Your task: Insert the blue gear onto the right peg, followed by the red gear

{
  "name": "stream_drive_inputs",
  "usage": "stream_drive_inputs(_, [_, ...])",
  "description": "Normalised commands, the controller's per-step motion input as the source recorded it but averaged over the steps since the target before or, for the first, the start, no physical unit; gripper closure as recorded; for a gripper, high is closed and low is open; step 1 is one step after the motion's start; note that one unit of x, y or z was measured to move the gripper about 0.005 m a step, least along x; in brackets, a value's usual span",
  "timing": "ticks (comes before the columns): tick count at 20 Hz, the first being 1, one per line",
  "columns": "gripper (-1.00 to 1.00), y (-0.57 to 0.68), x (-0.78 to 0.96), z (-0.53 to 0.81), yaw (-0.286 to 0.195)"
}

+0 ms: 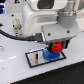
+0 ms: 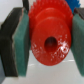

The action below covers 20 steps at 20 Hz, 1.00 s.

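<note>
Exterior view: tool (image 1: 58, 48) grips the small red plastic toothed gear (image 1: 58, 47), held right above the larger blue plastic toothed gear (image 1: 50, 54) lying on the white black-bordered plate (image 1: 36, 59) on the white surface (image 1: 20, 72). Peg not discernible.

Wrist view: teal pads (image 2: 23, 42) clamp red gear (image 2: 50, 42) on both sides, hub hole visible.

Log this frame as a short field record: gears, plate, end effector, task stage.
blue gear: seated flat on the white plate, under the end effector
red gear: clamped between the teal pads, held above the blue gear
white plate: black-bordered, on the table
right peg: hidden by the gears
end effector: shut on the red gear
stage: blue gear apparently placed; red gear not yet released
</note>
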Motion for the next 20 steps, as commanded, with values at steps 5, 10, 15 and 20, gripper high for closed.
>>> stream_drive_inputs(5, [1.00,-0.09,0.03,0.13,0.000])
stream_drive_inputs(10, [1.00,-0.11,0.04,-0.16,0.000])
stream_drive_inputs(15, [1.00,-0.09,0.03,-0.26,0.000])
stream_drive_inputs(20, [1.00,-0.03,0.11,-0.19,0.000])
